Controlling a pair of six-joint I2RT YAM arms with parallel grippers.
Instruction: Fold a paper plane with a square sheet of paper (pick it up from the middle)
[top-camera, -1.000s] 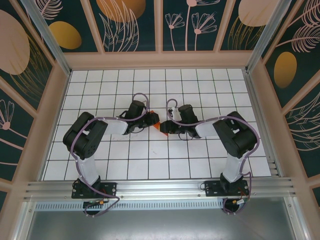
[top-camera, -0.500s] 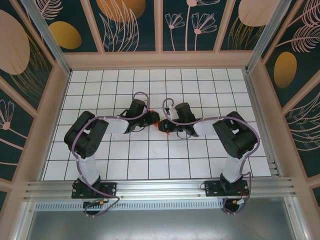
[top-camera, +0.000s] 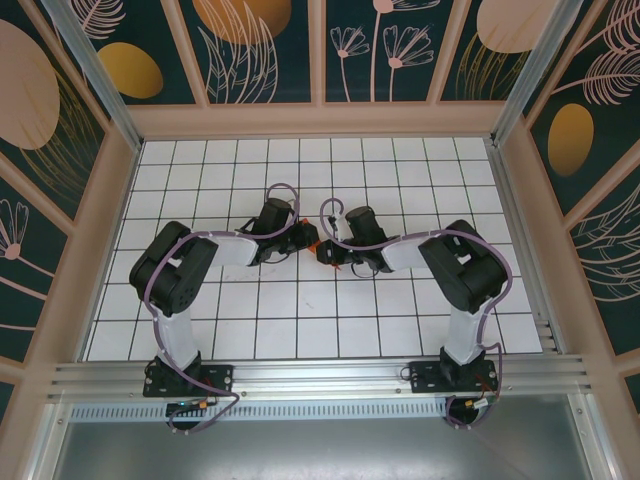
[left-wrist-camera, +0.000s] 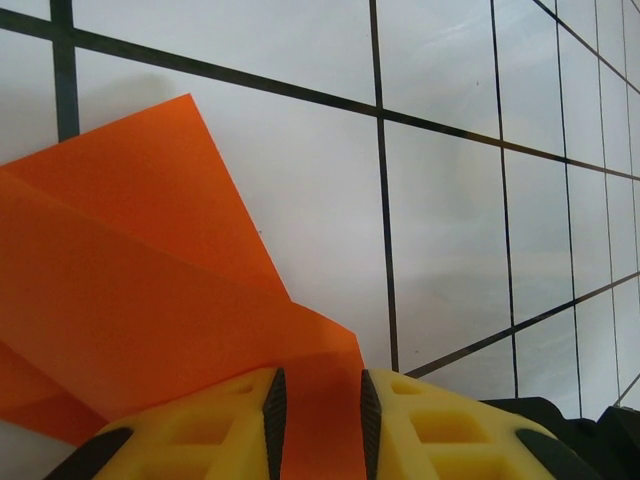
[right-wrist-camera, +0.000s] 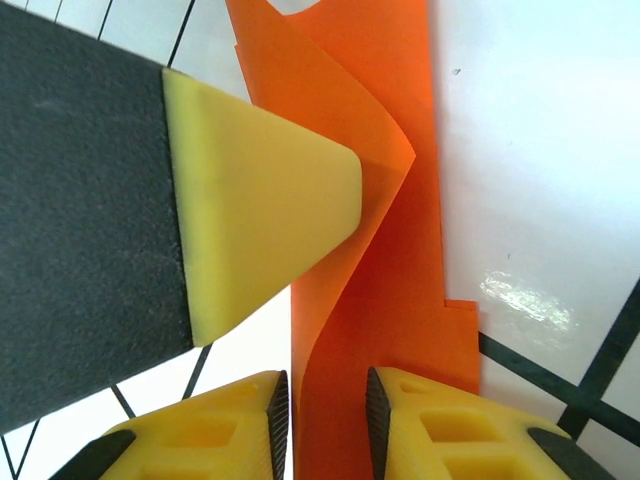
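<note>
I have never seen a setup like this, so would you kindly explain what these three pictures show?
This is a robot with a left arm and a right arm, bolted at the near edge of a white gridded table. The overhead picture looks down on both. They meet mid-table at a partly folded orange paper sheet. The other two pictures come from cameras on the wrists, each looking past its own arm's yellow tips. The left fingers and the right fingers each straddle the paper. Whether they pinch it yet, I cannot tell.

Plain orange paper — white table, black grid.
</note>
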